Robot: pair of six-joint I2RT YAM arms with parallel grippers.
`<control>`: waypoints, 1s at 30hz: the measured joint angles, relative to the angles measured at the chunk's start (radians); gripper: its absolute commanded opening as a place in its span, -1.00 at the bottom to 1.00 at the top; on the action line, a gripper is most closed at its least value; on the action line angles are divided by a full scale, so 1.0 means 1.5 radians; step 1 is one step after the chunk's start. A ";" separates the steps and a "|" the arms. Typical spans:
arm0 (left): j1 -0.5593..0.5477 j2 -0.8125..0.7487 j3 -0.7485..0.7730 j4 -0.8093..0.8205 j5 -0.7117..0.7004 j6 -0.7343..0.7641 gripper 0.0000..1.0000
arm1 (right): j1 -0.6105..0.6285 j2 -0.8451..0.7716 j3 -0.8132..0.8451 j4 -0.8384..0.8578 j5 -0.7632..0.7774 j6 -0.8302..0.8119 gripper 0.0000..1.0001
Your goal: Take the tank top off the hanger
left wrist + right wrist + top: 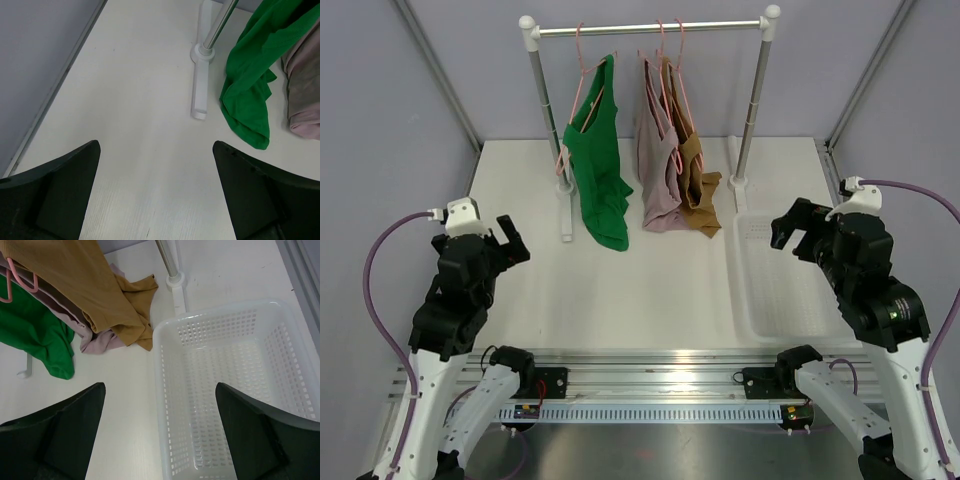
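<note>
Left claw (510, 240) and right claw (782, 228) spread wide, gripping nothing, above the near worktop (620, 300).
We see three tops hanging from the rail (650, 28) at the far side, well apart from both claws: the green tank top (598, 170), mauve tank top (658, 175) and brown tank top (695, 160), each on a pink hanger (582, 75), hems resting on the worktop. A white basket (775, 290) lies beside them.

Green tank top (247, 95) — seemingly touching table (135, 100)

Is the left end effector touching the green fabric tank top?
Apart. The left wrist view shows bare white table between the open left end effector and the green fabric tank top.
</note>
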 measured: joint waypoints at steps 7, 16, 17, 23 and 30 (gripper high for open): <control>0.000 0.004 0.040 -0.012 0.015 -0.017 0.98 | 0.000 -0.029 -0.008 0.004 -0.018 0.000 0.99; 0.000 0.111 0.219 -0.019 0.096 -0.043 0.98 | 0.001 -0.023 -0.033 0.040 -0.156 0.013 0.99; 0.000 0.132 0.246 -0.017 0.107 -0.045 0.98 | 0.002 -0.020 -0.037 0.048 -0.174 0.017 0.99; 0.000 0.296 0.438 -0.018 0.193 -0.047 0.98 | 0.002 -0.014 -0.058 0.079 -0.265 0.031 0.99; 0.000 0.507 0.638 -0.002 0.258 -0.010 0.98 | 0.002 -0.015 -0.060 0.093 -0.318 0.033 0.99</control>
